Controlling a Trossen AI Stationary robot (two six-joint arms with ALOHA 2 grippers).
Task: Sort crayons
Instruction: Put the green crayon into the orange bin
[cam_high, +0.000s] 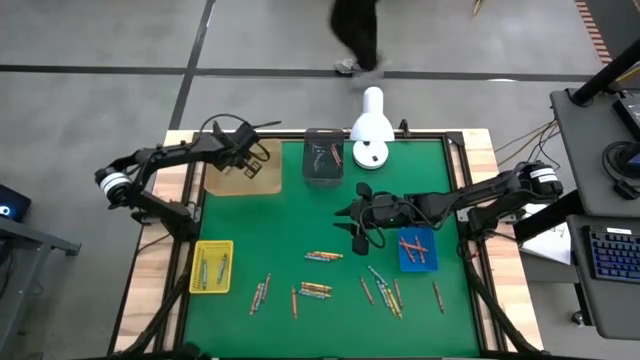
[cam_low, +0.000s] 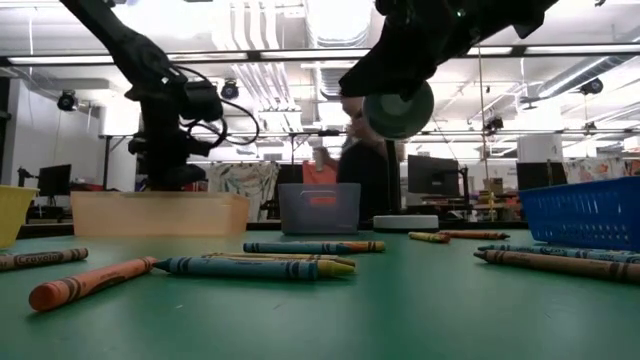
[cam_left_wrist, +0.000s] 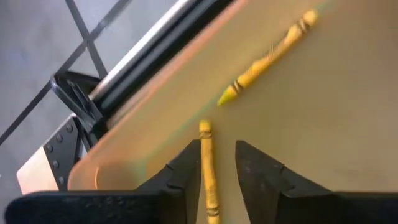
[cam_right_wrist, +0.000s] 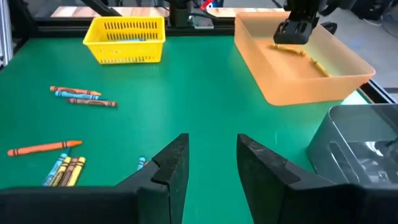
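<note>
Loose crayons (cam_high: 323, 256) lie scattered on the green mat's near half, some near the low camera (cam_low: 250, 266). My left gripper (cam_left_wrist: 217, 146) is open above the orange tray (cam_high: 240, 170) at the far left. A yellow crayon (cam_left_wrist: 209, 174) lies below its fingers, and a second yellow crayon (cam_left_wrist: 264, 59) lies on the tray floor beyond. My right gripper (cam_right_wrist: 211, 155) is open over the mat's middle (cam_high: 348, 213), with nothing between its fingers. More crayons lie in the blue tray (cam_high: 418, 250), the yellow tray (cam_high: 212, 266) and the grey tray (cam_high: 323, 158). My left gripper has the yellow crayon beneath its open fingers, on the tray floor. The fingers slant down toward the tray, and the crayon's far end (cam_left_wrist: 205, 128) points past the fingertips.
A white lamp-like object (cam_high: 370, 125) stands at the mat's far edge beside the grey tray. A person (cam_high: 355, 35) walks beyond the table. Bare mat lies between the yellow tray and the orange tray (cam_right_wrist: 186, 81).
</note>
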